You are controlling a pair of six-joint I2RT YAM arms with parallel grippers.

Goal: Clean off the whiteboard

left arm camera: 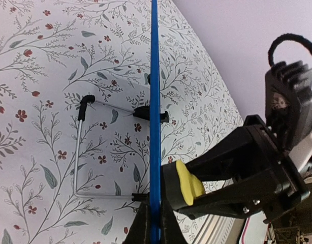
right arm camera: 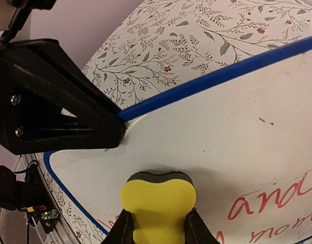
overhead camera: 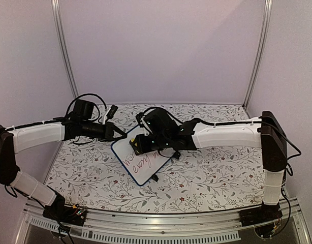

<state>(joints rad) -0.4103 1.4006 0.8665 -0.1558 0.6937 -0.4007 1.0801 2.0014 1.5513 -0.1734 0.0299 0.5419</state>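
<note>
At left hand (left arm camera: 155, 229), seemingly gripped, whiteboard (overhead camera: 144, 169) edge

Left arm (overhead camera: 36, 137) and right arm (overhead camera: 224, 134) are being reached inward from opposite sides, forearms near level. Left claw (overhead camera: 117, 133) is being clamped on the whiteboard (overhead camera: 146, 165) frame. Right claw (overhead camera: 141, 145) is being clamped on the yellow eraser (right arm camera: 157, 203), wrist pitched down.

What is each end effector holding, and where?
Left end effector: blue-framed white rectangular whiteboard, by its frame edge. Right end effector: yellow eraser block, by its sides.
</note>
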